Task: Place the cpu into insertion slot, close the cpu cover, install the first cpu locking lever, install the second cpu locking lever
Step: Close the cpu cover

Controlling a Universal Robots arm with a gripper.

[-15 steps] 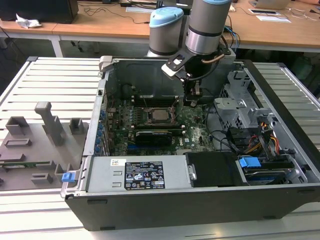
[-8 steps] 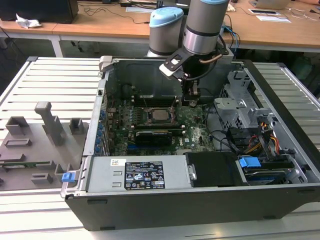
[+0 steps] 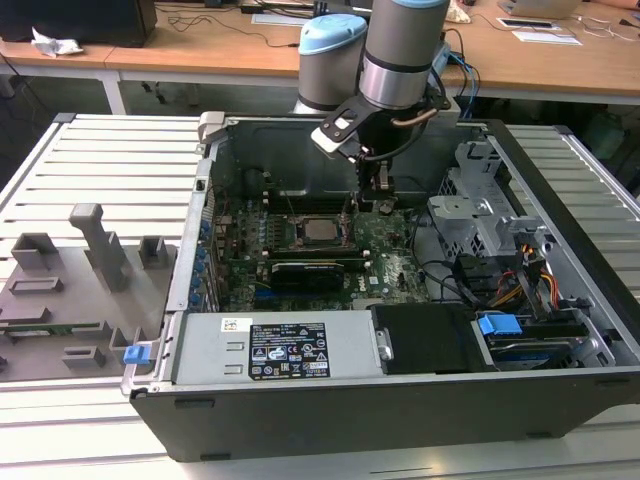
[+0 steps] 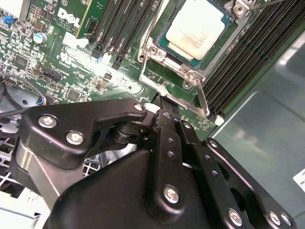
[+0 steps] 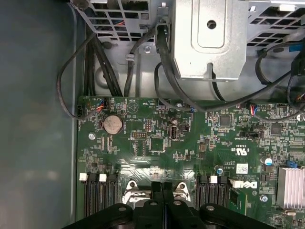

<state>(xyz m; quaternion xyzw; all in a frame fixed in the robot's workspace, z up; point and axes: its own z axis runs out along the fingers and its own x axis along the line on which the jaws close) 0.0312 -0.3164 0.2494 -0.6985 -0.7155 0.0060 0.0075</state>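
One cpu (image 4: 200, 28) is seated in the single insertion slot (image 4: 163, 44), with one cpu cover (image 4: 152, 55) standing open beside it. The gripper (image 4: 164, 102) is closed, with nothing held, just beside one locking lever (image 4: 204, 100). One printed label (image 3: 288, 350) is carried by the power supply (image 3: 210, 350).

Cpu (image 4: 200, 28) lies flat, silvery top uncovered in the open socket. Cover is standing open at the socket's edge. Black memory slots (image 4: 248, 57) run along both sides. A thin metal lever (image 4: 203, 101) angles out from the cover's near corner. Gripper (image 4: 164, 107), black, fingers pressed together, tips just beside that corner; contact with the lever cannot be told.
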